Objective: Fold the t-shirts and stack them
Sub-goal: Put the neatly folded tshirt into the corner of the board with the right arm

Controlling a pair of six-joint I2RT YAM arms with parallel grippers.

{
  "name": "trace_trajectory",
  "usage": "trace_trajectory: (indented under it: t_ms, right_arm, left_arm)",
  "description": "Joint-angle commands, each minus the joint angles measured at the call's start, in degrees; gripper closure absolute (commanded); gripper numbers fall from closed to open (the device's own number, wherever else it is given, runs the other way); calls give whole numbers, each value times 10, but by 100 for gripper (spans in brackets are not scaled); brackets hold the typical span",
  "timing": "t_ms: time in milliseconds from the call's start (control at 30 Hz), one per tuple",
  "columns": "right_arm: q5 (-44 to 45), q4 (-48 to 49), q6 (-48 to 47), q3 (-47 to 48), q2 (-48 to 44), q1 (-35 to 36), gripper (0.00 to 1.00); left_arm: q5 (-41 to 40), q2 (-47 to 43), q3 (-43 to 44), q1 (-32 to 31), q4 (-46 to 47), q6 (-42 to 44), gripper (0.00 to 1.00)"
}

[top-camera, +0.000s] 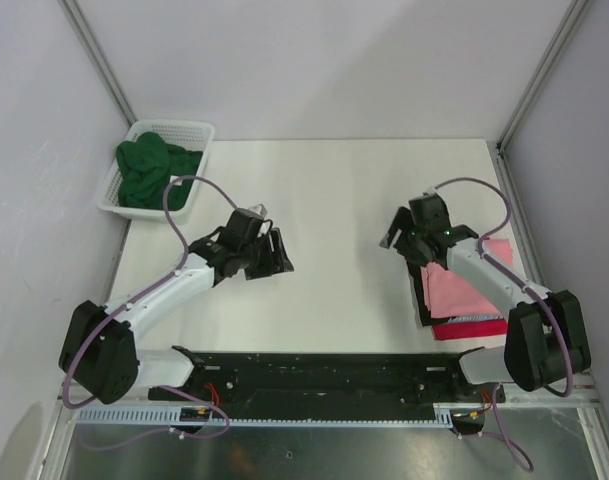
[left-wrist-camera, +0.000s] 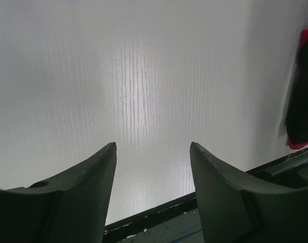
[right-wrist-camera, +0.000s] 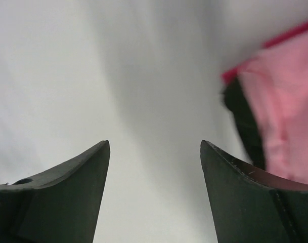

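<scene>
Between shirts. Pink tee (top-camera: 462, 285) atop stack (top-camera: 471, 328), right edge of surface (top-camera: 334, 190); green tee (top-camera: 149, 170) bunched in basket (top-camera: 200, 131), far left. Left gripper (left-wrist-camera: 152, 147) and right gripper (right-wrist-camera: 155, 144) wide, empty. Next: reach into basket, grab green tee.

One t-shirt (top-camera: 147, 172) in the basket (top-camera: 179, 123), far left; stacked t-shirts (top-camera: 462, 290) on the table (top-camera: 334, 190), right

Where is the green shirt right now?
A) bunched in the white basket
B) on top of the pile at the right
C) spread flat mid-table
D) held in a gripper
A: the green shirt lies bunched inside the basket at the far left, away from both arms.
</scene>
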Motion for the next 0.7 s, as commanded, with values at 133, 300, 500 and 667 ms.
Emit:
trace_trajectory:
  t_ms: [133, 300, 500, 667]
  right_arm:
    - [63, -18, 13, 114, -45, 148, 18]
    - [101, -46, 18, 117, -90, 203, 12]
    - [138, -84, 11, 117, -138, 227, 5]
    - [148, -103, 9, 116, -162, 229, 1]
  left_arm:
    - [-14, -79, -3, 4, 14, 85, 3]
    - [-31, -124, -6, 4, -2, 127, 1]
    - [-71, -167, -13, 5, -30, 160, 0]
    - [-84, -192, -14, 5, -35, 176, 1]
